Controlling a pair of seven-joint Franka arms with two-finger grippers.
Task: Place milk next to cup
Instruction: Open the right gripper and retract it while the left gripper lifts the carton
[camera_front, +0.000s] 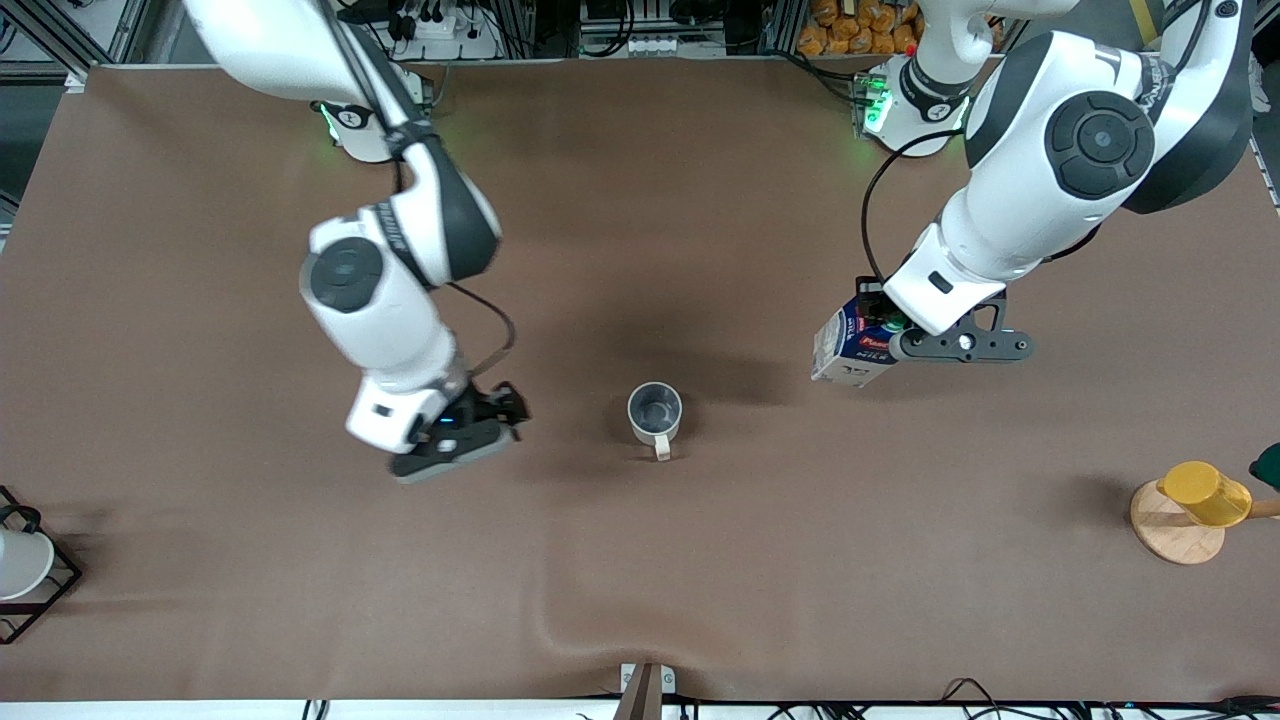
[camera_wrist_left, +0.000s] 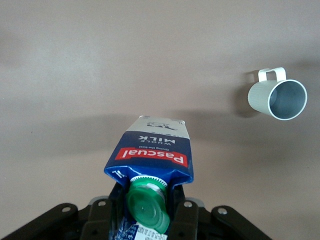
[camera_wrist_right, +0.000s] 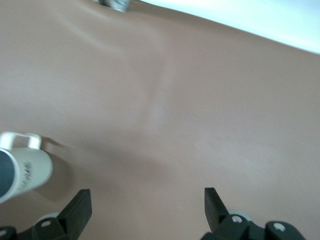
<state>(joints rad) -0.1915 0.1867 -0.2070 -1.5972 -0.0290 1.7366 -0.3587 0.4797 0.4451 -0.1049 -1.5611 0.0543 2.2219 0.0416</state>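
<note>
My left gripper (camera_front: 880, 335) is shut on the milk (camera_front: 850, 350), a dark-blue carton with a green cap and a red label, and holds it tilted above the brown table, off toward the left arm's end from the cup. In the left wrist view the milk (camera_wrist_left: 150, 155) sits between the fingers (camera_wrist_left: 187, 217), cap toward the camera. The cup (camera_front: 655, 412), a pale mug with a grey inside, stands upright mid-table, its handle toward the front camera; it also shows as the cup (camera_wrist_left: 277, 98) and the cup (camera_wrist_right: 25, 167). My right gripper (camera_front: 500, 410) hangs open and empty beside the cup, toward the right arm's end.
A yellow cup (camera_front: 1205, 493) rests on a round wooden stand (camera_front: 1175, 535) at the left arm's end. A white cup in a black wire frame (camera_front: 20, 565) sits at the right arm's end. The table cover has a wrinkle (camera_front: 560, 625) near the front edge.
</note>
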